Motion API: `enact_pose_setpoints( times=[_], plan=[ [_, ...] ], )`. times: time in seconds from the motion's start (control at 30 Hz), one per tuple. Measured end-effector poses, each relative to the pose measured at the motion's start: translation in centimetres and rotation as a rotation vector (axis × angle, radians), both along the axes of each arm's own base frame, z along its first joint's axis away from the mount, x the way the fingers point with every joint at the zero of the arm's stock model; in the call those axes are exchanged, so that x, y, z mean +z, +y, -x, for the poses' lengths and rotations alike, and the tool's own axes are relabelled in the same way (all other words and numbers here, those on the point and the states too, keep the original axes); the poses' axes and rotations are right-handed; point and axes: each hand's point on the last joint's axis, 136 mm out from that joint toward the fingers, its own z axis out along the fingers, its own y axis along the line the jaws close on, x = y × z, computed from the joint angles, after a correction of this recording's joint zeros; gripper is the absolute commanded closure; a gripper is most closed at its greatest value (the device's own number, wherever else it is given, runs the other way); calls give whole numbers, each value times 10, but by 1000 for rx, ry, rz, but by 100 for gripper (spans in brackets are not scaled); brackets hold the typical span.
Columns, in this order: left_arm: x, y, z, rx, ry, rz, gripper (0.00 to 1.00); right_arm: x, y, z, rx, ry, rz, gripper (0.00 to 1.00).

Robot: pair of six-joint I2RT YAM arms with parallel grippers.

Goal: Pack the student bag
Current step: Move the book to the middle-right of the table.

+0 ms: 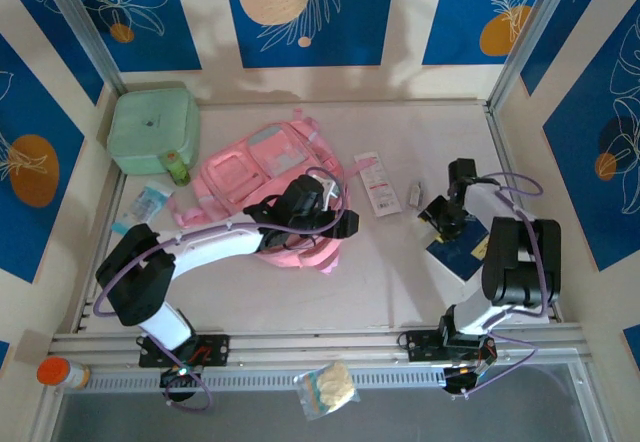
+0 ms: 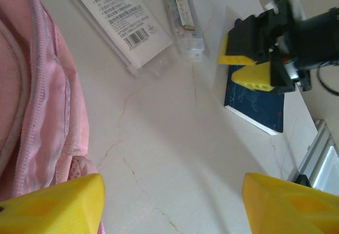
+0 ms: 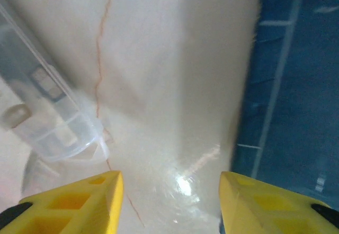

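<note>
Pink fabric of the student bag [image 2: 32,86] is seen just outside the left gripper [image 2: 172,205], whose jaws are parted over bare table [image 2: 175,138]. The right gripper [image 3: 169,205], well apart from the bag, is spread between a clear plastic case [image 3: 47,117] and a blue booklet [image 3: 296,86].

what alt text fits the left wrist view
The left tool, open, hangs above a pale table, with the pink student bag at the left edge. Beyond lie a white barcoded packet and a clear packet; upper right, the right tool hovers over a blue booklet's edge.
</note>
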Motion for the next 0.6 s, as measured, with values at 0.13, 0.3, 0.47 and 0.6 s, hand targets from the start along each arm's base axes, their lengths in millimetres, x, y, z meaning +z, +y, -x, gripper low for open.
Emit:
enact_pose_setpoints(
  times=[0.13,0.3,0.47,0.6],
  plan=[
    [1,-9,6,-22,-2,6,31,31,-43,-3,-110,-107,57,46],
    [-1,-33,11,-64,5,19,31,55,-108,1,-284,-157,164,39],
    [-3,-55,15,-103,10,30,30,52,-145,17,-384,-121,217,33],
    [-5,-63,15,-118,14,34,29,38,-164,24,-431,-52,223,31]
  ],
)
